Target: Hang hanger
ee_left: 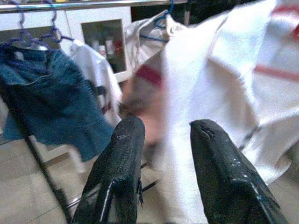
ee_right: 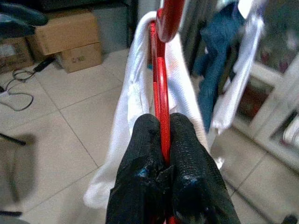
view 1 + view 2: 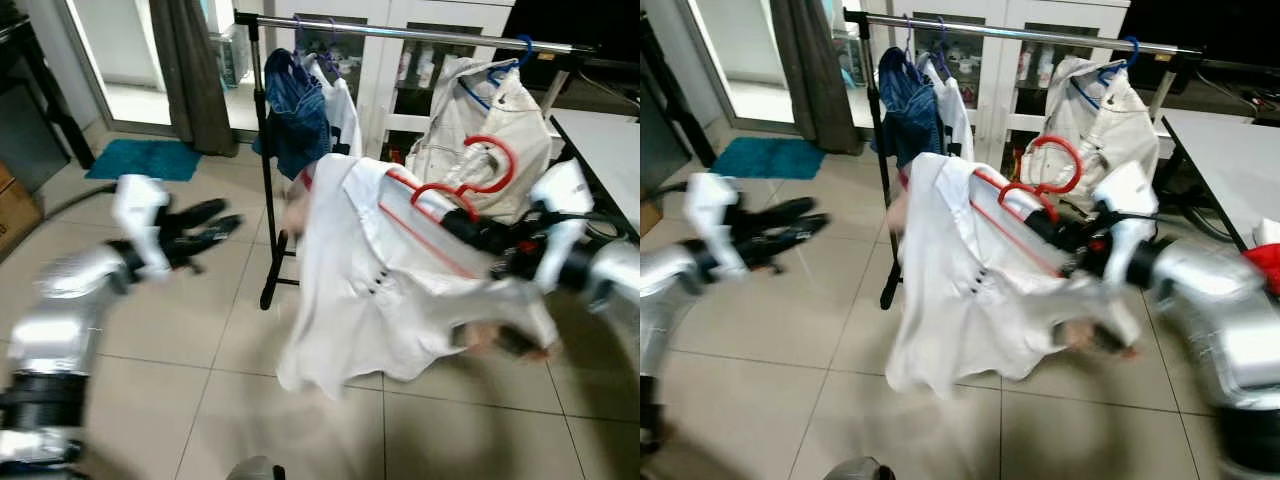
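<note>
- Currently the right gripper (image 2: 164,154) pinches the red hanger (image 3: 462,180), its two black fingers (image 2: 140,154) pressed flat on either side of the thin red bar.
- That hanger sits in mid-air in front of the rack (image 3: 420,33), below the rail and apart from it.
- Its hook curls upward and a little toward the rail; the long bar slopes down from the shirt's collar end toward the gripper, tilted rather than level.
- White shirt (image 3: 390,290) is draped over the hanger and hangs below it, its hem above the tiled floor (image 3: 200,320); the cloth is motion-blurred.
- Left gripper (image 3: 205,230) hovers out to the left of the shirt, fingers (image 1: 119,158) spread apart with nothing between them, pointing toward the cloth.
- On the rail, a blue garment (image 3: 300,110) hangs at the left end.
- Further right, a cream jacket (image 3: 490,125) hangs on a blue hanger (image 3: 500,65).
- A teal mat (image 3: 145,158) lies on the floor beyond the left arm.
</note>
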Robot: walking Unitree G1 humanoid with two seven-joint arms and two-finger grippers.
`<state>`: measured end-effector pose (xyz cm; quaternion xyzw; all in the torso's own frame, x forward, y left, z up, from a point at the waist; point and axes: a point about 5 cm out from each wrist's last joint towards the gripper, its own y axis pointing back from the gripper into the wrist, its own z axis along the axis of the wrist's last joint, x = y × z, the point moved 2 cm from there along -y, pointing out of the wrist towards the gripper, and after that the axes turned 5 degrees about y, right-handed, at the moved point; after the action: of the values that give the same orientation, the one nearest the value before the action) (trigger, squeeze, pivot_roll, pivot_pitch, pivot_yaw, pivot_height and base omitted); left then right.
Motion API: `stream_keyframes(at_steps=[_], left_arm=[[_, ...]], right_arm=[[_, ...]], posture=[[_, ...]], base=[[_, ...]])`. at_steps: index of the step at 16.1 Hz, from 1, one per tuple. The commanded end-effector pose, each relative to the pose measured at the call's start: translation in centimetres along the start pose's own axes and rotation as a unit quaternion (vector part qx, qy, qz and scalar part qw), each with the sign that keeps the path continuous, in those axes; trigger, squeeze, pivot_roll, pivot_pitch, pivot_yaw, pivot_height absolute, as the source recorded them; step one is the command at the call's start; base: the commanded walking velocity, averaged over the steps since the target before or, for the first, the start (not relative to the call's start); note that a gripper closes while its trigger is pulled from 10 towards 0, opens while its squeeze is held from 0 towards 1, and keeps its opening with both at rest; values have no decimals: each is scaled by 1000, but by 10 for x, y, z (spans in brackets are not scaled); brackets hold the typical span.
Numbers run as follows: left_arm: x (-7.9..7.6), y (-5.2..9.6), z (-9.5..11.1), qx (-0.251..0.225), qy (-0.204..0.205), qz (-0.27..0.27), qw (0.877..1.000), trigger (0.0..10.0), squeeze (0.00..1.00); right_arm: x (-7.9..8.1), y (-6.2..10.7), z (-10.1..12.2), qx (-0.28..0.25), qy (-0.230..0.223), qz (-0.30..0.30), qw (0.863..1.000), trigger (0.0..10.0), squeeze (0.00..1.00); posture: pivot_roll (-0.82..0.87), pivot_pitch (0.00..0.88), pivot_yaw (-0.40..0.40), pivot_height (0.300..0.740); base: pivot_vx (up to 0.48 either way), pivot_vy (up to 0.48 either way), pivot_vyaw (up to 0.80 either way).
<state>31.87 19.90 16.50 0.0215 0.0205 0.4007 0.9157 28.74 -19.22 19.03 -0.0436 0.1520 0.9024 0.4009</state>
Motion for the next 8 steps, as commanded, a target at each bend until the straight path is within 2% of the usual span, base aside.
stream_keyframes(at_steps=[1, 2, 3, 4, 5, 6, 7, 8], left_arm=[[-12, -8, -8, 9, 3, 8, 1000, 10000, 0], [-18, -17, -20, 36, 2, 29, 999, 10000, 0], [-14, -22, -32, 67, -18, 89, 994, 10000, 0], [-13, -27, -40, 79, -23, 133, 988, 10000, 0], [-18, -30, -42, 69, -20, 161, 984, 10000, 0], [-26, -33, -44, 63, -10, 166, 984, 10000, 0], [-32, -37, -42, 49, -19, 166, 985, 10000, 0], [-35, -39, -42, 47, -15, 169, 984, 10000, 0]], right_arm=[[-2, -5, -10, 20, -19, -57, 998, 10000, 0], [-2, -12, -25, 44, -40, -103, 993, 10000, 0], [-4, -16, -41, 72, -69, -159, 982, 10000, 0], [-1, -19, -57, 93, -92, -199, 971, 10000, 0], [6, -20, -71, 113, -85, -225, 964, 10000, 0], [9, -20, -84, 129, -87, -253, 955, 10000, 0], [11, -19, -96, 141, -98, -279, 945, 10000, 0], [13, -19, -102, 153, -102, -287, 940, 10000, 0]], posture=[[12, 0, 15, 740], [10, 0, 22, 740], [12, 0, 22, 740], [11, 0, 19, 740], [9, 0, 11, 740], [14, 0, 3, 740], [14, 0, 3, 740], [29, 0, -2, 740]], base=[[0, 0, 0], [0, 0, 0], [0, 0, 0], [0, 0, 0], [0, 0, 0], [0, 0, 0], [0, 0, 0], [0, 0, 0]])
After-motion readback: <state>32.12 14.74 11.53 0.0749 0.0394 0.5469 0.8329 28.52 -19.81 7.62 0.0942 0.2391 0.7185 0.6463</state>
